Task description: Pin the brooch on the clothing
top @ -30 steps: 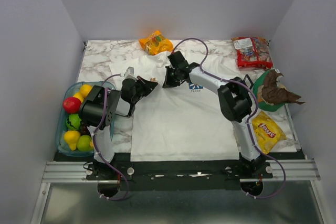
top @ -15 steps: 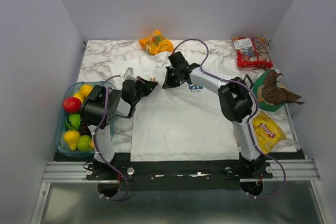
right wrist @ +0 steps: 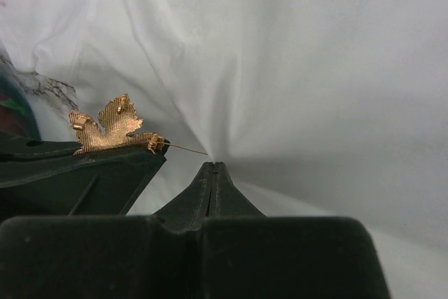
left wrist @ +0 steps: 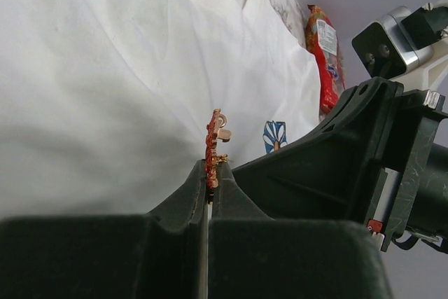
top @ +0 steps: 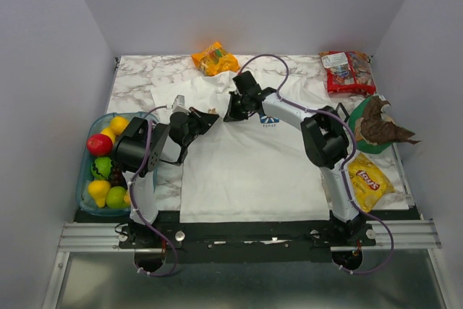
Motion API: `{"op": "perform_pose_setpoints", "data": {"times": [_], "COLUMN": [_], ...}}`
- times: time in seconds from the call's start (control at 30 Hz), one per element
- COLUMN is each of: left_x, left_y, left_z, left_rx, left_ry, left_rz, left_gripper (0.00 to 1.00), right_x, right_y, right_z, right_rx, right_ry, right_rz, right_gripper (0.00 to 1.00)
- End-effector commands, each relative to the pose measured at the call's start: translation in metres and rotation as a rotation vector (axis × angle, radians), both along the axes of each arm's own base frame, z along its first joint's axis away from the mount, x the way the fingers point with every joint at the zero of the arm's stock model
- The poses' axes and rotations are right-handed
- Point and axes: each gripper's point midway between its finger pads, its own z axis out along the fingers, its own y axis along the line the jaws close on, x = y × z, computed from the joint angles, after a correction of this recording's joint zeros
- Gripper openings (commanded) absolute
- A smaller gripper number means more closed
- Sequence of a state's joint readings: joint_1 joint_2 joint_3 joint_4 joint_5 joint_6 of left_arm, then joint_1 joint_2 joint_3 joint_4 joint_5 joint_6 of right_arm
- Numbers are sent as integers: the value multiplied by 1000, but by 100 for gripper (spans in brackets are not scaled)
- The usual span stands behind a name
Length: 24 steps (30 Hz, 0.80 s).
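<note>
The white T-shirt (top: pixel 246 168) lies flat on the marble table, its blue-and-white daisy print (top: pixel 269 120) on the chest. My left gripper (top: pixel 209 116) is shut on the brooch (top: pixel 213 112), a small leaf-shaped pin, red on its edge in the left wrist view (left wrist: pixel 212 146) and gold-backed in the right wrist view (right wrist: pixel 108 126). Its thin needle (right wrist: pixel 185 148) points at a pinch of shirt fabric. My right gripper (top: pixel 228 114) is shut on that raised fold of the T-shirt (right wrist: pixel 315 68), just right of the brooch. The two grippers are nearly tip to tip.
A bin of fruit (top: pixel 82 179) stands at the left edge. An orange snack bag (top: pixel 214 58) lies at the back by the collar. A red bag (top: pixel 347 70), a green plate (top: pixel 359 141) with a brown object, and a yellow chip bag (top: pixel 367 179) line the right side.
Almost nothing differs. The left arm has shifted very slightly; both grippers keep their hold in the same place.
</note>
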<state>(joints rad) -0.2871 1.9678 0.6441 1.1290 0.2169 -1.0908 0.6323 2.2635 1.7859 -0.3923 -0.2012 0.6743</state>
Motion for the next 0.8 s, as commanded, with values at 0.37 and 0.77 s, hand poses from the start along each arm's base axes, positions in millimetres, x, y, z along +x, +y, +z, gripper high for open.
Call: {"op": "perform_pose_setpoints", "data": {"times": [0.37,0.77], "left_x": [-7,-17], "left_y": [-3,-4], "left_z": [-13,-27], "left_rx": [-11,-16], "left_ry": [8,40], "left_rz": [26,14], "left_gripper": [0,0], "right_x": [1,2], "right_y": [11,14], "right_z": [31,35], "right_rx": [133,157], "right_ry": [-7,-3], "right_rz": [-13,-9], "right_gripper": [1,1]}}
